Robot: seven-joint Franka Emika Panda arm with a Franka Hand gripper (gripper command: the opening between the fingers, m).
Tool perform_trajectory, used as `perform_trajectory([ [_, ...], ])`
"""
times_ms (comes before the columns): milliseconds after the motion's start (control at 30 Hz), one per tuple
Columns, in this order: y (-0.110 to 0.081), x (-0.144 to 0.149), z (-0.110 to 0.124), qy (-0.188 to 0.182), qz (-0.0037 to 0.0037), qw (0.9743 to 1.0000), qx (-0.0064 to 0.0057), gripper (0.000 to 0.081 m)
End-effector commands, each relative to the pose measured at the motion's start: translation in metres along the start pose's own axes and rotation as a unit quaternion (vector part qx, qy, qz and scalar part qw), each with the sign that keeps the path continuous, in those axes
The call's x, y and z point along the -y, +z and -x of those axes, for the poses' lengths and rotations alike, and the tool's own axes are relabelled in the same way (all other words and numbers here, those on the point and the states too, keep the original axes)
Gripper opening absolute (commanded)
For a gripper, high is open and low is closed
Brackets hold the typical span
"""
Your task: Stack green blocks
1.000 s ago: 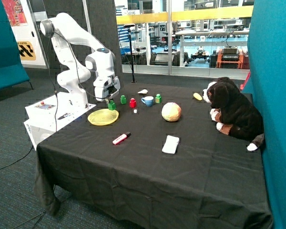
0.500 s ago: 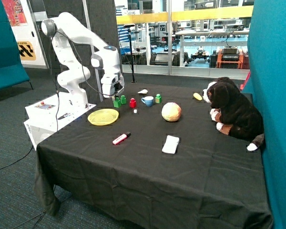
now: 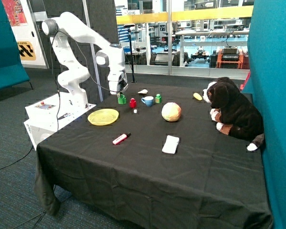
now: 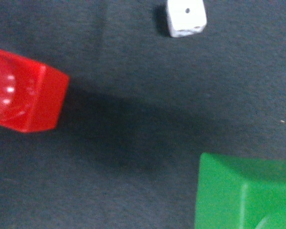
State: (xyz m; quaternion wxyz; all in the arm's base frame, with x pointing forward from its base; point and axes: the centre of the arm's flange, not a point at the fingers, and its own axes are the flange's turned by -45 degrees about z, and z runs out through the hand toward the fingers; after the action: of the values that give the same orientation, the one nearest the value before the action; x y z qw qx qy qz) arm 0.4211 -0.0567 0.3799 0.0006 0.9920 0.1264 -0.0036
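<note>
Pincer [image 3: 120, 92] hovered directly above green blocks [image 3: 121, 99] beside red block [image 3: 132, 102]; whether it gripped one, cannot tell. Third green block [image 3: 158, 98] beyond blue cup [image 3: 148, 101]. Advice: align studs squarely, lower slowly.

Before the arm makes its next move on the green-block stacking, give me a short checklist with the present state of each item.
1. Gripper over a green block near the red block: ok.
2. A block held in the gripper: cannot tell; a green block fills one corner of the wrist view.
3. Two green blocks stacked: cannot tell from the outside view.
4. Another green block free beside the blue cup: ok.
5. Red block and white die apart from the green block: ok.
</note>
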Motion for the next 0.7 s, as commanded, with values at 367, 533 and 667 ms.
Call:
perform_trajectory([
  [367,-0.008,0.052,-0.005,-0.061,0.00013,0.9981,-0.0037,0.0000],
  [533,-0.008,0.064,-0.006,-0.077,0.00019,0.9971,-0.0037,0.0000],
  [667,-0.007,0.071,-0.006,-0.088,0.00023,0.9961,-0.0037,0.0000],
])
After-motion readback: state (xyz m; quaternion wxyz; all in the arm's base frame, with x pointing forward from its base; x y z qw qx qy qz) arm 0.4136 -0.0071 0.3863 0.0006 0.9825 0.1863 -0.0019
